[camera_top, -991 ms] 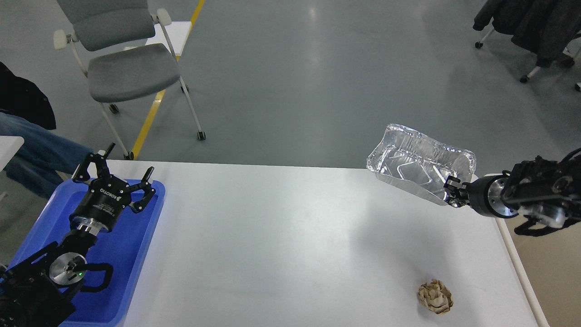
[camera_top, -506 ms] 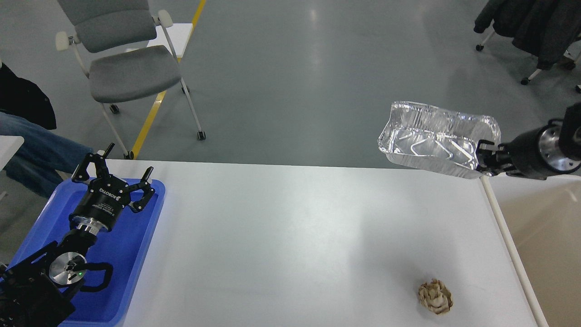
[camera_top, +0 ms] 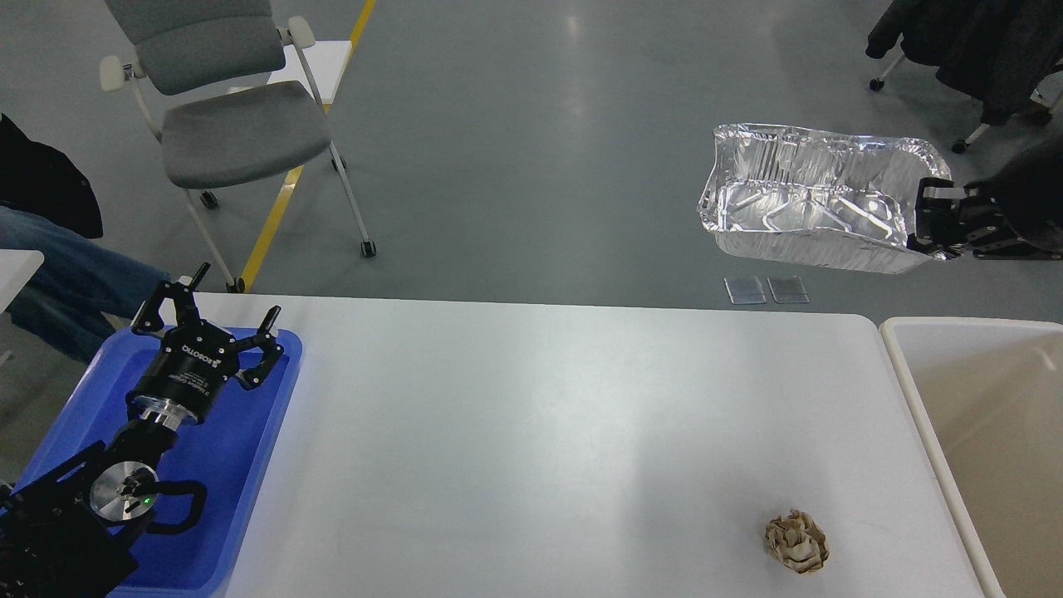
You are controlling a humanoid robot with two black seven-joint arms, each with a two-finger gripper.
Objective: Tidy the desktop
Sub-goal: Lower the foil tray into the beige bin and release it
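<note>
The white desktop [camera_top: 531,432] fills the lower middle of the head view. A crumpled brown paper ball [camera_top: 796,541] lies on it near the front right. My right gripper [camera_top: 932,216] is shut on the right end of a shiny foil tray [camera_top: 810,208], holding it high in the air beyond the table's far right edge, roughly level with its open side up. My left gripper [camera_top: 218,309] is open and empty, hovering over the far end of the blue tray [camera_top: 241,465] at the left.
A beige cream-rimmed bin [camera_top: 988,415] stands against the table's right side. A grey chair [camera_top: 228,124] stands on the floor beyond the far left corner. A seated person's legs [camera_top: 66,282] are at the left. Dark coats [camera_top: 980,41] hang at the top right.
My right gripper has lifted the foil tray up and to the right, higher into the air, levelling it. The left arm has not moved.
</note>
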